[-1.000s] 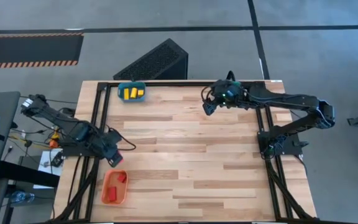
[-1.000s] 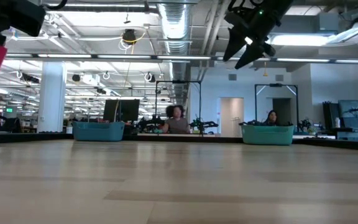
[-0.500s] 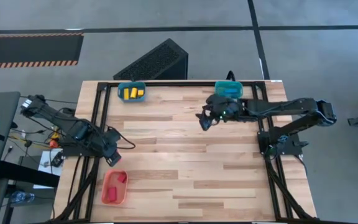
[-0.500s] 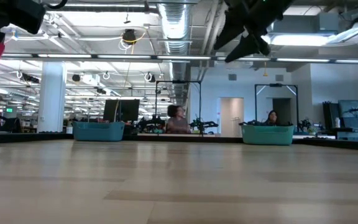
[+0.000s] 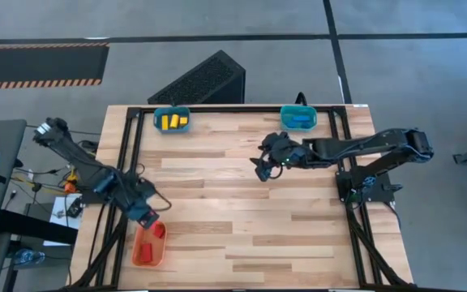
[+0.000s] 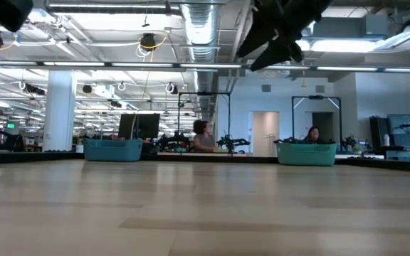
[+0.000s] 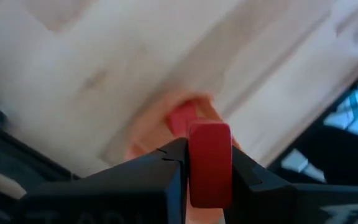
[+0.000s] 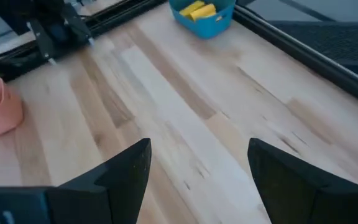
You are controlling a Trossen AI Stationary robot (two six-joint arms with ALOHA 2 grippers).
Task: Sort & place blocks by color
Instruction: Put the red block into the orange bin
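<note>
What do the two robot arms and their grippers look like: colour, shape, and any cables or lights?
Both arms are dark, slim and jointed. The left gripper has two flat black fingers with angular edges. The right gripper has two broad, black, tapered fingers. Loose cables lie near the left arm's base, and a small green light shows on the right arm's wrist in the high view.

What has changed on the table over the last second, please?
The left gripper, shut on a red block, has swung toward the orange tray and now hangs over it. The right gripper, jaws open and empty, has drawn away from the teal tray with blue blocks toward the table's middle. The trays and the yellow blocks stayed put.
</note>
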